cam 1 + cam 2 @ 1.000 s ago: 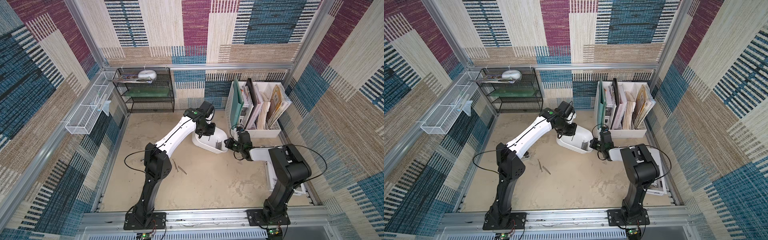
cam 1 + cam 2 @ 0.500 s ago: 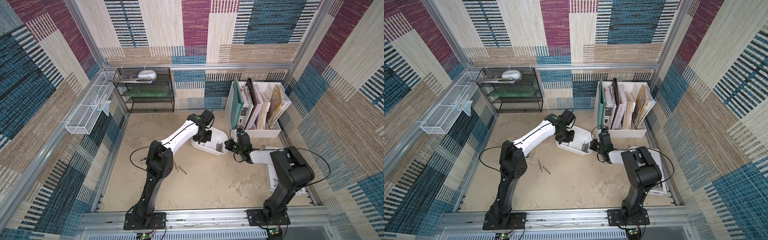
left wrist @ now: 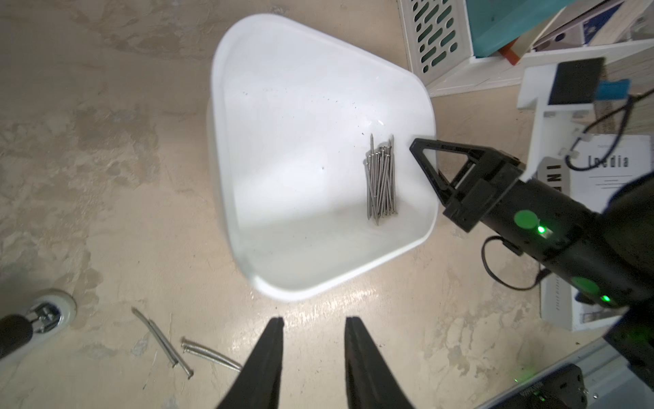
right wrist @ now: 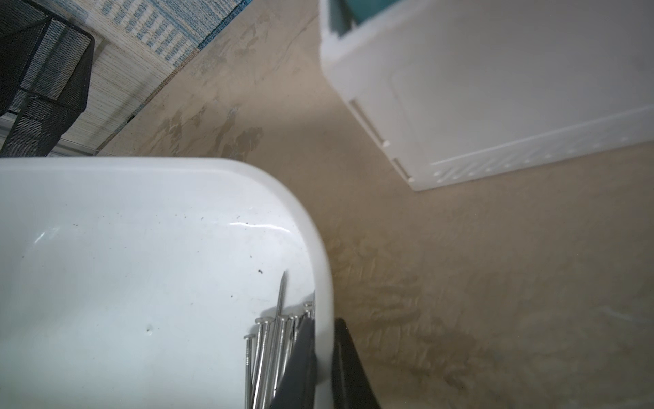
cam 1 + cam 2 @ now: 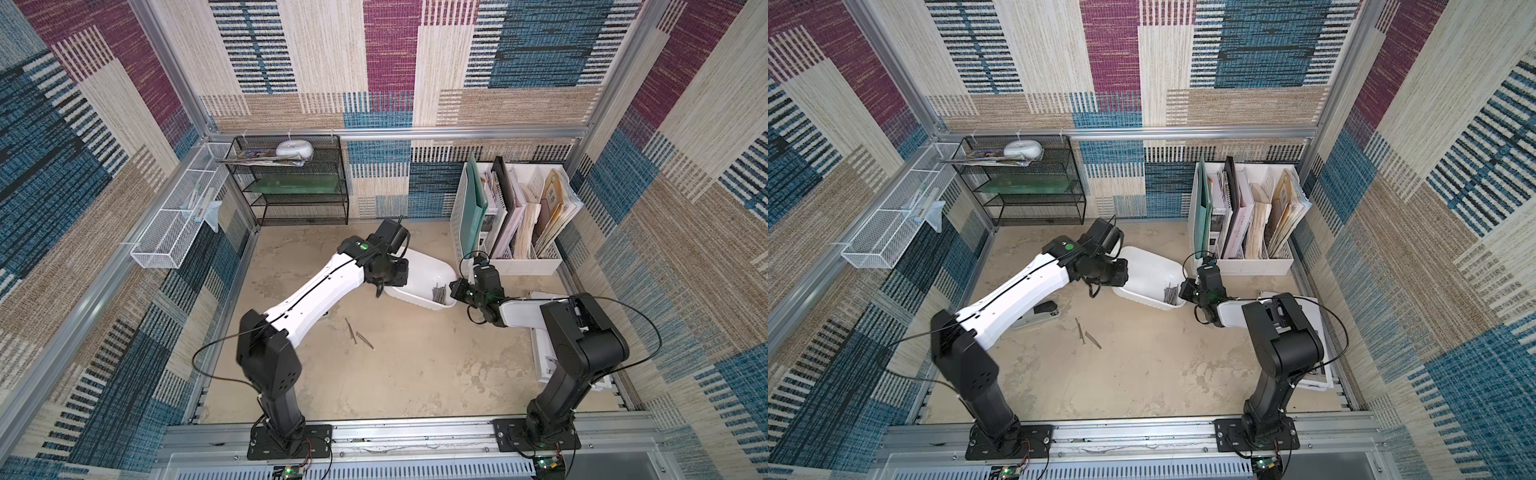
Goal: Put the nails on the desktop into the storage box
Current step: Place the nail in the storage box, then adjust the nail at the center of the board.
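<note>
desk [image 5: 415,374] [image 5: 1142,374]: beige and mottled, with both arms reaching in from its near edge.
box [image 5: 424,268] [image 5: 1148,266] [image 3: 300,124] [image 4: 124,265]: a white tub with rounded corners, standing toward the back of the desk between the two grippers. It was near the file holder but not touching it. Whether it sat flat or was tipped could not be told.
nails, in box [image 5: 439,293] [image 5: 1170,294] [image 3: 381,180] [image 4: 269,354]: a tight bundle lying parallel on the box floor, against the wall the right gripper held.
nails, loose [image 5: 358,332] [image 5: 1088,334] [image 3: 184,347]: a few lay on the bare desk in front of the box and apart from it, some crossing each other.
left gripper [image 3: 314,320]: jaws released, with a clear gap between the tips and nothing in it. The tips were over bare desk just off the box rim, with the loose nails off to one side.
right gripper [image 4: 323,322] [image 5: 453,291] [image 5: 1183,291]: clenched on the box wall. One finger [image 4: 300,354] was inside beside the nail heads, and the other was outside the rim.
file holder [image 5: 511,259] [image 5: 1246,264] [image 4: 495,88]: white and slotted, with folders upright in it, at the back right.
stapler [image 5: 1040,309]: grey, on the desk partly under the left forearm.
shelf [image 5: 299,195] [image 5: 1034,191]: black mesh, against the back wall on the left.
basket [image 5: 174,226] [image 5: 892,224]: white wire, hung on the left wall.
papers [image 5: 544,357] [image 3: 608,163]: printed sheets lying flat under the right arm.
</note>
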